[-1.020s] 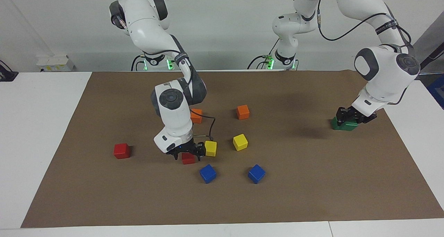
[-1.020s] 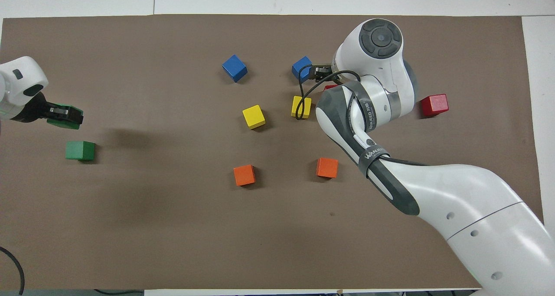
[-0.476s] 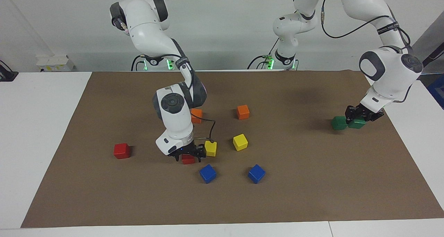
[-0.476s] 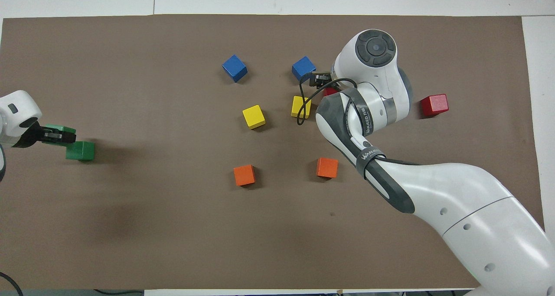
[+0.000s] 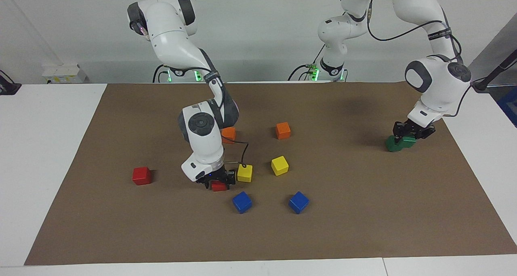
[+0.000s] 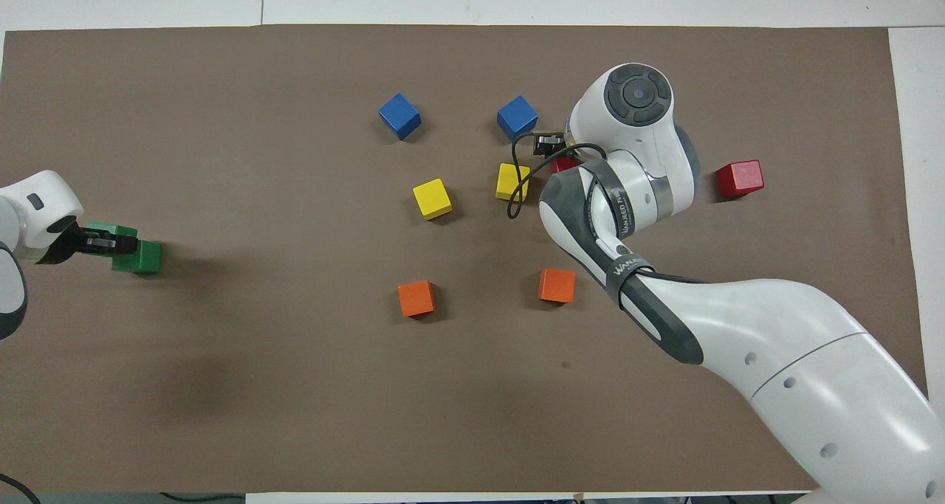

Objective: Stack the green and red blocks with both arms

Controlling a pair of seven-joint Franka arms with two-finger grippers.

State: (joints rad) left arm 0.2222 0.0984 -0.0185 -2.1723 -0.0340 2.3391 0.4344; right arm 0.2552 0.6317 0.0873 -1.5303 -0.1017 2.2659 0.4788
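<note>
Free red cube, glossy, lay on brown paper mat toward right arm's end of counter. Right hand low around second red cube, beside yellow cube; grip firmness not clear. Left hand clamped on dark green cube, over second green cube at left arm's end; contact between cubes unclear.

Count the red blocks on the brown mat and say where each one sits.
2. One red block lies alone toward the right arm's end of the table. The other red block sits under the right gripper, beside a yellow block, partly hidden.
</note>
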